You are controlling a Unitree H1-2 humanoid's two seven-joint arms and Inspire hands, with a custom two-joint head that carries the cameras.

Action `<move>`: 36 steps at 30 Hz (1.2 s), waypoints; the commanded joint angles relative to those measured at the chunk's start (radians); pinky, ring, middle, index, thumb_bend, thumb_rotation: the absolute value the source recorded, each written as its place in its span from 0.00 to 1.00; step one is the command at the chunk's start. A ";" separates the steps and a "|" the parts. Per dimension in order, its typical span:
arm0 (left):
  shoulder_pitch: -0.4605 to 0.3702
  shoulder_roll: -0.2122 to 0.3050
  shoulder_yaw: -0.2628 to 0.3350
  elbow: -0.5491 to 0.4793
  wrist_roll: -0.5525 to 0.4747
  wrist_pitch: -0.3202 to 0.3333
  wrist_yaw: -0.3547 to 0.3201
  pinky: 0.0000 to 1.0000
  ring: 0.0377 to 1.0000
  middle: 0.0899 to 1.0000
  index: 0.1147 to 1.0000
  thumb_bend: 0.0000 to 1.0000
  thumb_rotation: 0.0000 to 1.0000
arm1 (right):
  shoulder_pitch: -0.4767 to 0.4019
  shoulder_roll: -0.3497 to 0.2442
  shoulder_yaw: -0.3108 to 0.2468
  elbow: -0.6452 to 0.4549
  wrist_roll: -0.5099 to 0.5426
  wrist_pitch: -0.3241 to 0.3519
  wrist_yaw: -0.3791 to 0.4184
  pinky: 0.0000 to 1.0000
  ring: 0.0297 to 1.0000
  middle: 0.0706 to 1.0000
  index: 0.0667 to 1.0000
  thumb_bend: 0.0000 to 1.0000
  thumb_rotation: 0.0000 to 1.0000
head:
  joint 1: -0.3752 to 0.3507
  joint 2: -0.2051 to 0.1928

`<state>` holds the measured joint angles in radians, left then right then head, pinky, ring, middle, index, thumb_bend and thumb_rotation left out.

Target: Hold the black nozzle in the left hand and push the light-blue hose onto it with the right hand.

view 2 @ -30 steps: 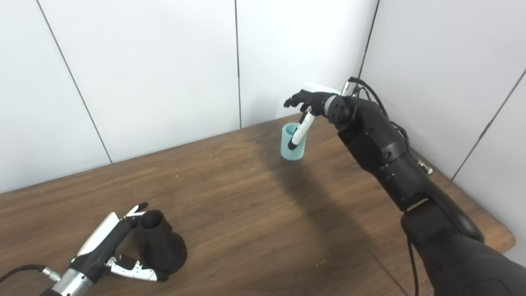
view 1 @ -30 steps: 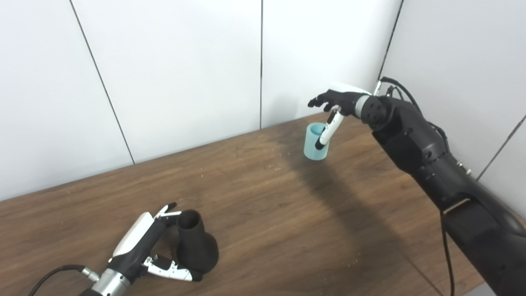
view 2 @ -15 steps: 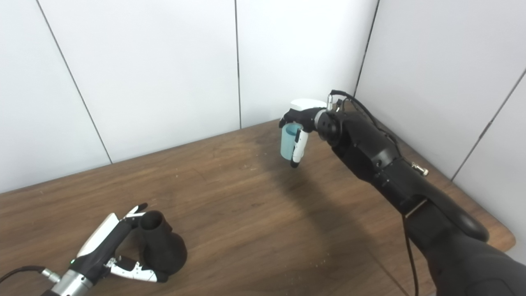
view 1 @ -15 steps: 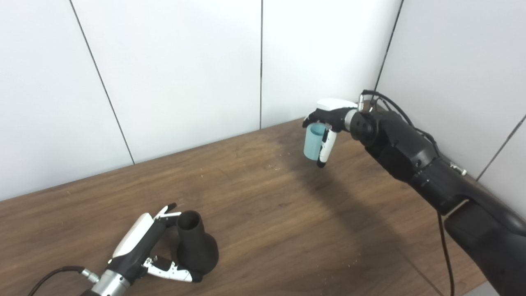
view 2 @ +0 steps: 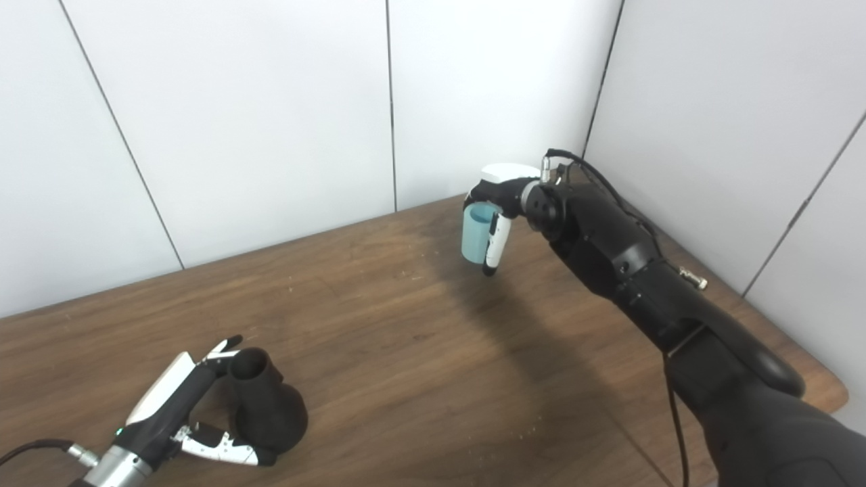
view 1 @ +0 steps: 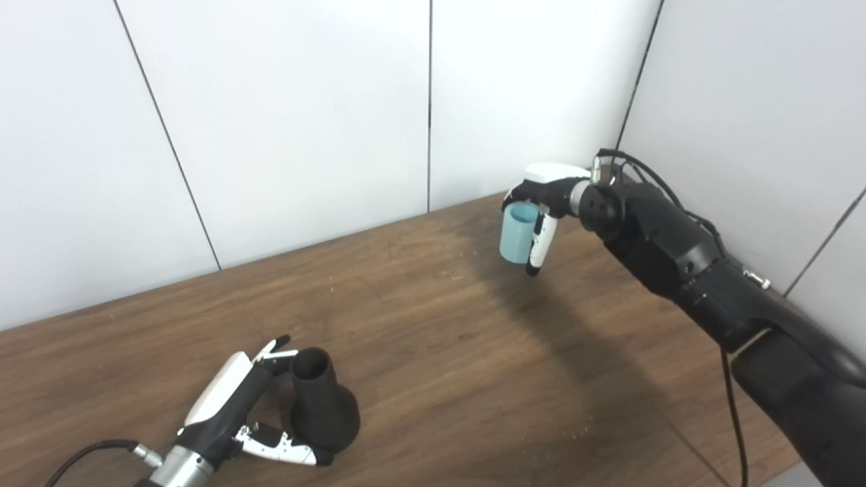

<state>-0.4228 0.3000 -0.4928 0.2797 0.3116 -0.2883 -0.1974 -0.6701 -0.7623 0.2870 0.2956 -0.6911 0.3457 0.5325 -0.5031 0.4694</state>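
My right hand (view 1: 541,199) grasps the upright light-blue hose (view 1: 515,233); my left hand's (view 1: 233,412) fingers (view 1: 287,452) cradle the upright black nozzle (view 1: 321,409), mouth upward.

The hose (view 1: 517,233) is a plain light blue, a shade deeper turquoise inside its open mouth, with no markings. The right hand (view 1: 541,203) around it is black with a glossy white back plate, and the finger (view 1: 539,240) beside the hose is white ending in a black tip. The nozzle (view 1: 321,404) is matte black all over, unpatterned. The left hand (view 1: 240,412) next to it is black with a white back shell and white-and-black fingers, above a silver wrist collar (view 1: 172,467). Beneath both hands the table (view 1: 440,352) is dark brown wood with streaky grain and scattered pale specks. The wall panels (view 1: 298,115) behind the hands are plain white, split by thin dark seams.
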 commanded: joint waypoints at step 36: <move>0.074 0.051 -0.019 0.017 0.038 0.062 -0.106 1.00 0.59 0.45 0.41 0.52 0.00 | -0.032 -0.001 -0.025 0.024 -0.006 -0.090 -0.142 0.54 0.60 0.65 0.64 0.79 0.00 | 0.011 0.029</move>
<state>-0.4112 0.3041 -0.4825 0.2628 0.3072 -0.2825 -0.2076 -0.6665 -0.7246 0.2727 0.3289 -0.6929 0.2634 0.3960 -0.4924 0.4970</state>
